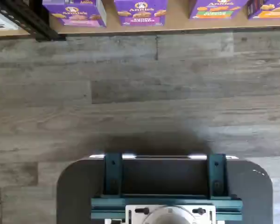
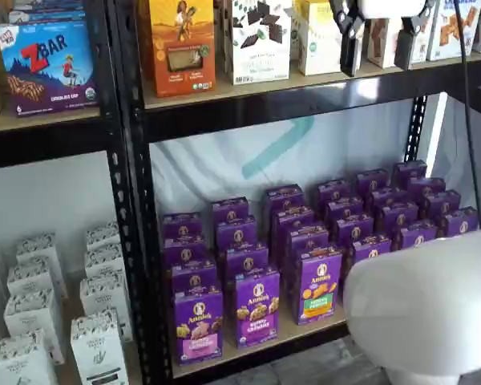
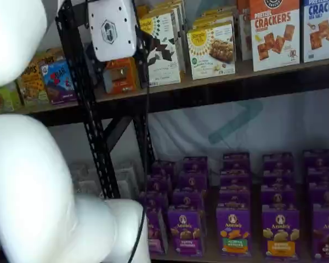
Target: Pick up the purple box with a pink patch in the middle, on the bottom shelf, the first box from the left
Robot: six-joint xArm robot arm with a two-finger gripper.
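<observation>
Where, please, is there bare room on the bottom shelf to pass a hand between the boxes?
On the pale tan bottom shelf, a bare gap lies between the dark-labelled purple box and the green-and-orange one. The pink-banded purple box crowds the black upright.

Grey wood-plank floor (image 1: 130, 93); white sheet (image 2: 289, 160) behind black rack (image 2: 128, 200).

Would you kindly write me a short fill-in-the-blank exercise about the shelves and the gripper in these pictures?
1. The purple box with the pink band stands on the ____ shelf.
2. The gripper hangs in front of the upper shelf with its fingers ____.
3. Right beside the purple box stands another box whose colour is ____.
4. The gripper holds ____.

Missing words: bottom; open; purple; nothing
</observation>
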